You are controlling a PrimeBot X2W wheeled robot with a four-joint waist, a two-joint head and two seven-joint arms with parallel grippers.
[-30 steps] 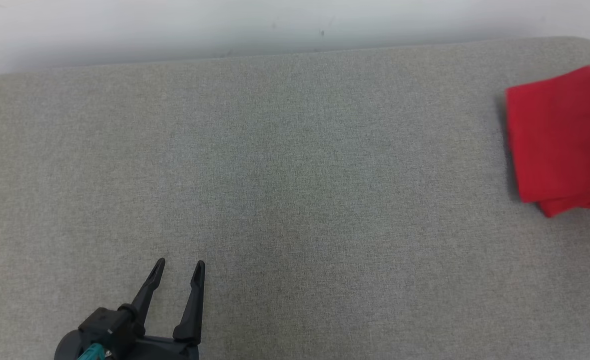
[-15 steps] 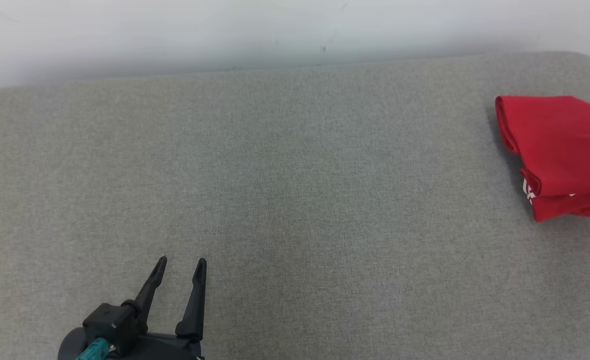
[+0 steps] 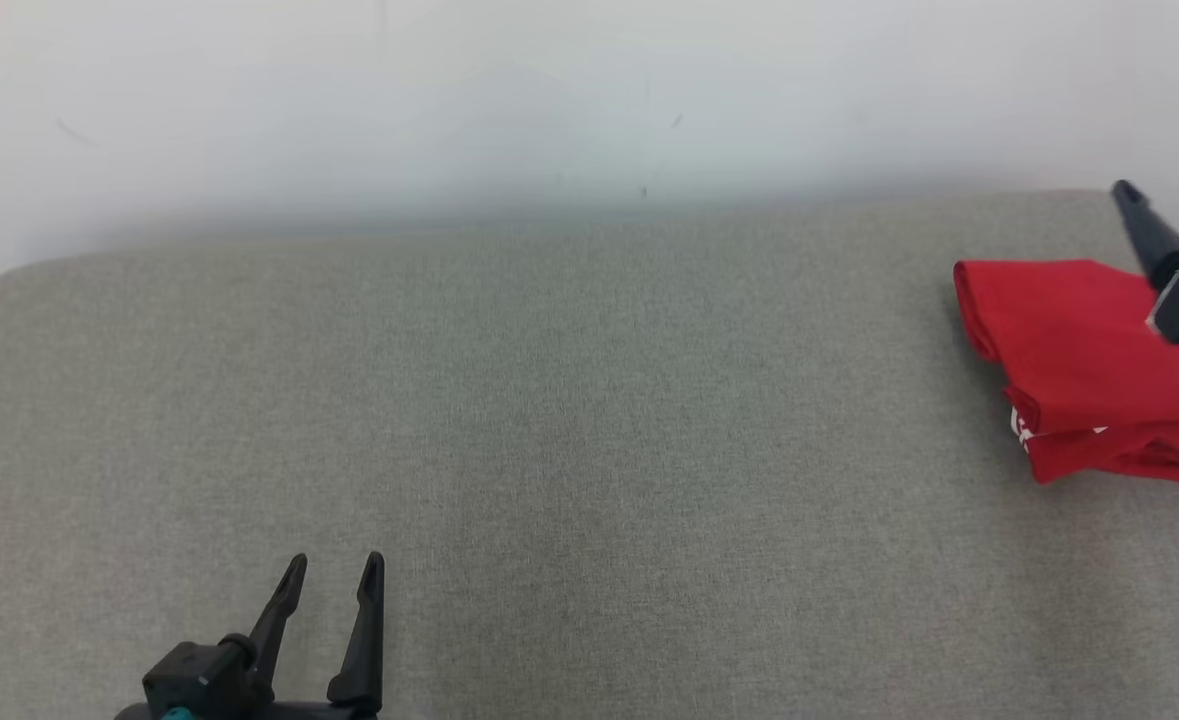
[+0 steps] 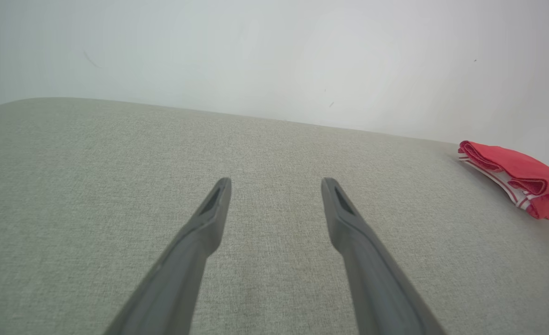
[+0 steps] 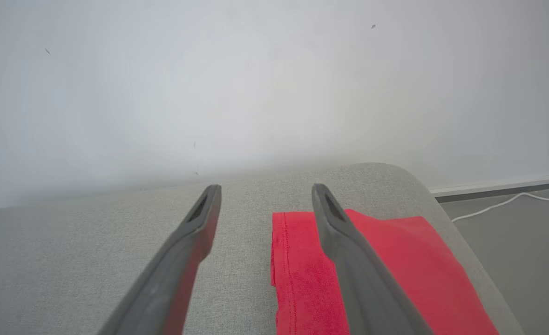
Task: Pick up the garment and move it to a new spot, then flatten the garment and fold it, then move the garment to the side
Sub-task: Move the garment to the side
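- The garment point(image 3: 1079, 370) lies folded, red, at the far right of the grey fabric worktop point(image 3: 589, 420), close to its rounded right corner.
- The right gripper point(image 3: 1161, 192) hangs over the garment's far edge, jaws apart and nothing between them. I cannot tell whether a finger touches the cloth.
- The left gripper point(image 3: 335, 560) sits low on my near left over bare worktop, well apart from the garment, jaws apart and empty.
- My judgement: fold done and the bundle set to the side, so the step in hand is getting the right arm clear.
- To do it well I would raise the right gripper straight up before pulling it back. A sideways drag could catch the top layer and open the fold.
- I would also avoid any push outward, since the bundle is near the corner and could slide off.
- The left arm needs nothing; I would leave it parked.
- The left wrist view gives the bundle side-on: stacked layers with a white-striped trim point(image 4: 498, 179) along the lower edge. That is my check that the fold holds.
- The head view gives the flat top face and its place on the worktop.
- The right wrist view gives the drop beyond the corner: floor point(image 5: 525, 251) with a white cable point(image 5: 511, 202).
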